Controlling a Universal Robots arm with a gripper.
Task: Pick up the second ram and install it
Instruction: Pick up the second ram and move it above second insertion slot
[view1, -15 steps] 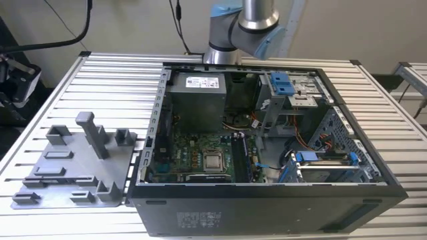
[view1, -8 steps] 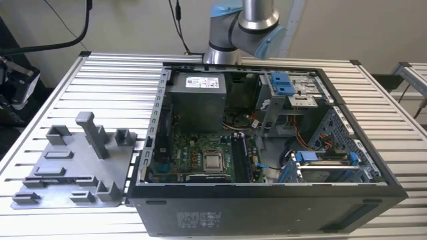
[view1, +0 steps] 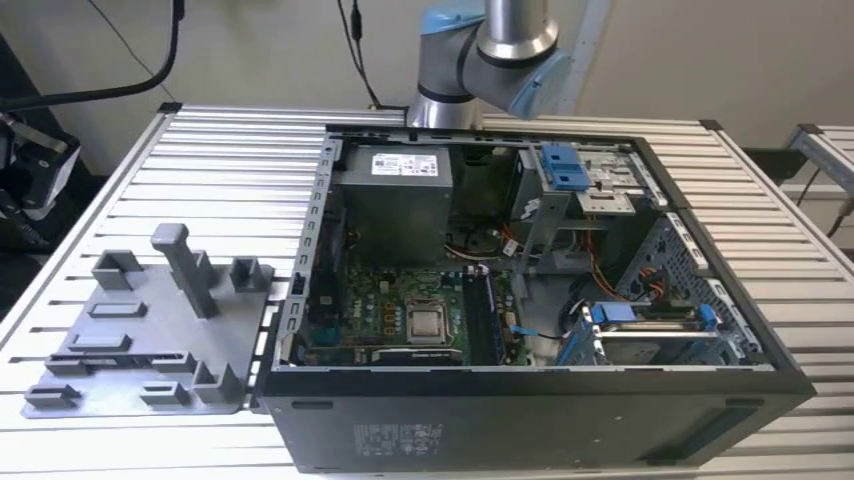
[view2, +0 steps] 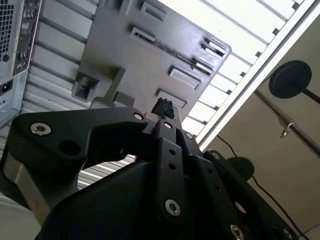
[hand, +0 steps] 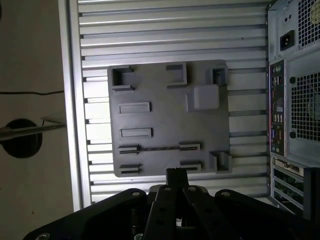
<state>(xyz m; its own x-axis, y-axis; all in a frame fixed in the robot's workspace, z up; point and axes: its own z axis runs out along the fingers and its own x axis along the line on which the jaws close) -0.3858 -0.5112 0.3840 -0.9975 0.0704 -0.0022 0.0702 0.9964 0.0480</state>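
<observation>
The second ram (hand: 160, 148) is a thin dark stick lying across one pair of slotted holders on the grey fixture plate (hand: 165, 115). In the second wrist view the second ram (view2: 172, 50) shows as a faint dark line on the fixture plate (view2: 125, 55). My gripper (hand: 176, 176) hangs high above the plate's edge, well clear of the ram, its fingers closed together with nothing between them. Its black fingertips (view2: 163, 107) also meet in the second wrist view. The neighbouring pair of holders (hand: 131, 168) holds nothing.
The open computer case (view1: 534, 390) stands on the slatted table (view1: 227, 150), to the exterior view's right of the fixture plate (view1: 147, 340). Its motherboard (view1: 400, 320) faces up. The arm's base (view1: 487, 50) rises behind the case. Grey posts (view1: 180, 265) stick up from the plate.
</observation>
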